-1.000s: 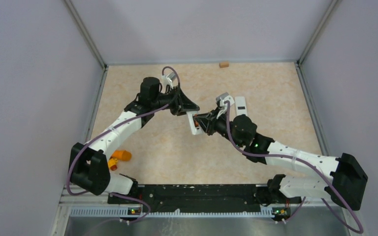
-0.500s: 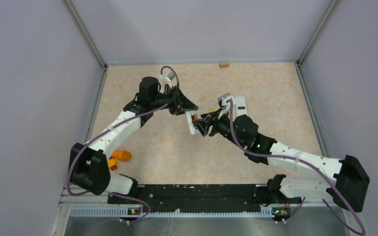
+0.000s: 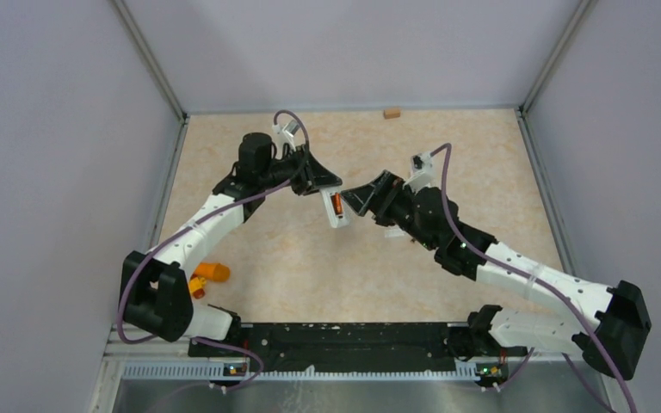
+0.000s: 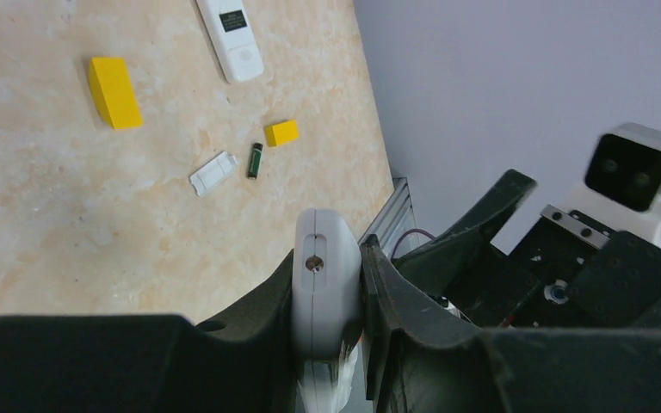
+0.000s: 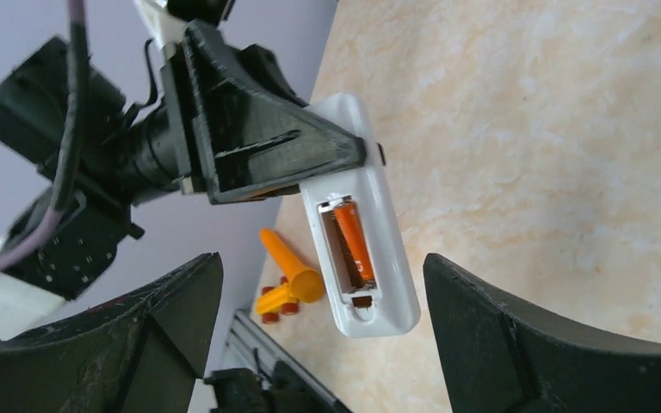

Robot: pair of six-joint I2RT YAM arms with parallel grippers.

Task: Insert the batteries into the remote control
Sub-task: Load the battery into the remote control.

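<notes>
Both matte black here, my left gripper point(image 4: 327, 288) and my right gripper point(image 3: 368, 196). The remote point(image 5: 380, 194) is plain white with a dark recess, and the battery point(image 5: 355, 241) in it is bright orange. The surface point(image 3: 293, 267) is pale beige with cream marbling. Out on it I see a big block point(image 4: 114, 91) and a small block point(image 4: 281, 132), both strong yellow. The second battery point(image 4: 256, 160) is dark green and the cover point(image 4: 213, 173) white. The other remote point(image 4: 232, 39) is white with a small black screen. The cylinder point(image 5: 288, 267) is orange. My arms are white with black joints and purple cables, against lilac-grey walls.
</notes>
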